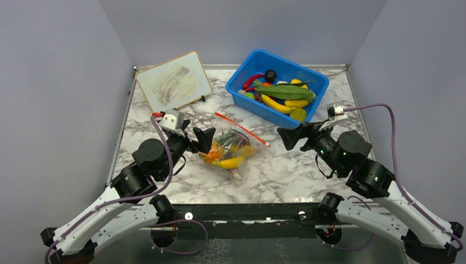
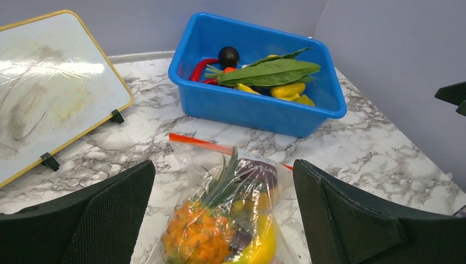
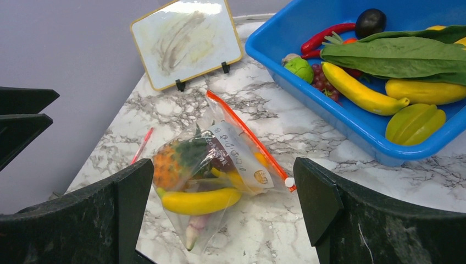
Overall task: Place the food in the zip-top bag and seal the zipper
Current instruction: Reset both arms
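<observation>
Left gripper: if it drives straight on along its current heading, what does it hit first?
Probably the back wall; the open left gripper points nearly level, high enough to pass over the zip-top bag and the bin; depth is unclear.

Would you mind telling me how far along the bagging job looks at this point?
Done: a pineapple and a banana sit inside the zip-top bag. In hand: nothing; the left gripper and right gripper are open on either side of it. Left: I cannot tell whether the zipper is sealed, so that needs checking; more toy food lies in the blue bin.
</observation>
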